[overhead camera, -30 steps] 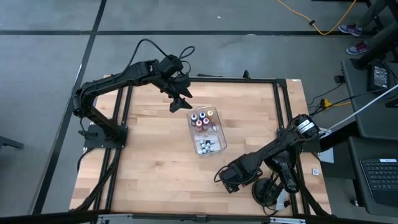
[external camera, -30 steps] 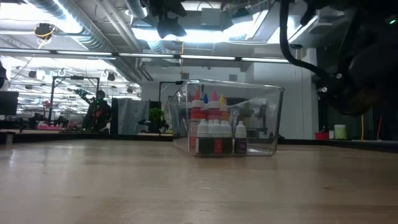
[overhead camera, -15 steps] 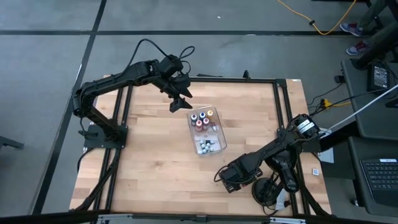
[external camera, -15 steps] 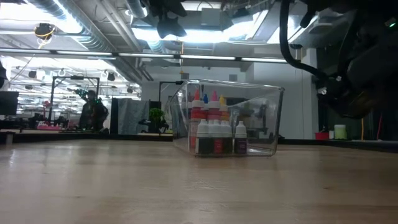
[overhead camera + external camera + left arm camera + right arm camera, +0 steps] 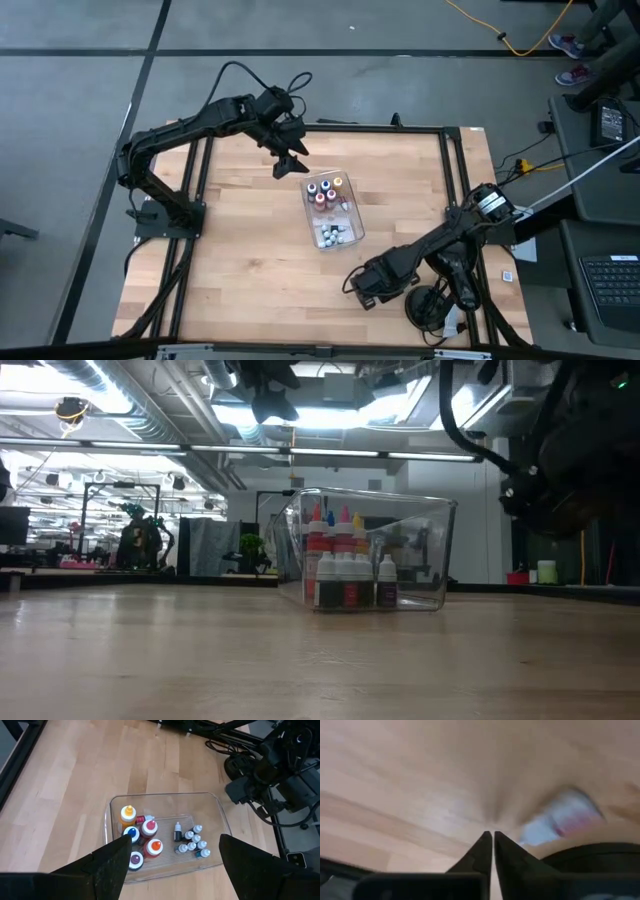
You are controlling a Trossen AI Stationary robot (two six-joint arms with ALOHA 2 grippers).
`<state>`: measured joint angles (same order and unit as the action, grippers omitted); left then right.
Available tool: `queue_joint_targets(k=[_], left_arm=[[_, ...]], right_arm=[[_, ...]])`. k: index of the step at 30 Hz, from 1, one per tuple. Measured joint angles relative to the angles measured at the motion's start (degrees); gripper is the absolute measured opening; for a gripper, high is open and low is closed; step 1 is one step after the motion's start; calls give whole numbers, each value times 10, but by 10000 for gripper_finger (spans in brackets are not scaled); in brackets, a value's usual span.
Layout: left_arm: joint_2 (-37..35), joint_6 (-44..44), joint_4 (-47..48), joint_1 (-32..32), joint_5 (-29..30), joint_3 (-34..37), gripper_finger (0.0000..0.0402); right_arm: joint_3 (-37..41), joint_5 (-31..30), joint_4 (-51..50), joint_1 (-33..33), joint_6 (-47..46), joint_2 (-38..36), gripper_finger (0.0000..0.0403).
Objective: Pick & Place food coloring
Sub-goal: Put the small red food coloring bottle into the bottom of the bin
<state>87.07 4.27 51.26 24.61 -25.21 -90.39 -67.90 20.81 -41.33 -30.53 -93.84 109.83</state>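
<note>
Since the earlier frame the right claw has closed: its two dark fingers now meet tip to tip, pinching nothing, low over the wood beside a small bottle at about five o'clock on the worktop. Left claw, at about twelve o'clock, hangs wide open above the clear tray near the centre. Food coloring stands inside that tray, larger bottles at one end, smaller at the other. Pale wooden planks form the surface; grey flooring surrounds the frame. Level across the worktop, a lit workshop with ceiling ducts lies behind. Labels are too small to read.
</note>
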Motion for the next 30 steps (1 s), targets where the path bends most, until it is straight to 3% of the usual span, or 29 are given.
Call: queue_joint_targets(k=[4, 7, 14, 18, 23, 30], left_arm=[[0, -3, 0, 3, -1, 0, 294], [0, -4, 0, 3, -1, 0, 294], [0, -1, 0, 3, -2, 0, 294], [0, 4, 0, 3, -1, 0, 294], [0, 10, 0, 3, -1, 0, 294], [0, 18, -1, 3, 0, 0, 294]], right_arm=[[-1, 0, -2, 0, -1, 0, 5], [-1, 13, -2, -1, -1, 0, 15], [-1, 16, 14, -1, -1, 0, 90], [-1, -16, 20, -1, -1, -3, 127], [-2, -61, -36, 0, -41, -28, 171], [-2, -58, -72, 0, -77, -34, 235]])
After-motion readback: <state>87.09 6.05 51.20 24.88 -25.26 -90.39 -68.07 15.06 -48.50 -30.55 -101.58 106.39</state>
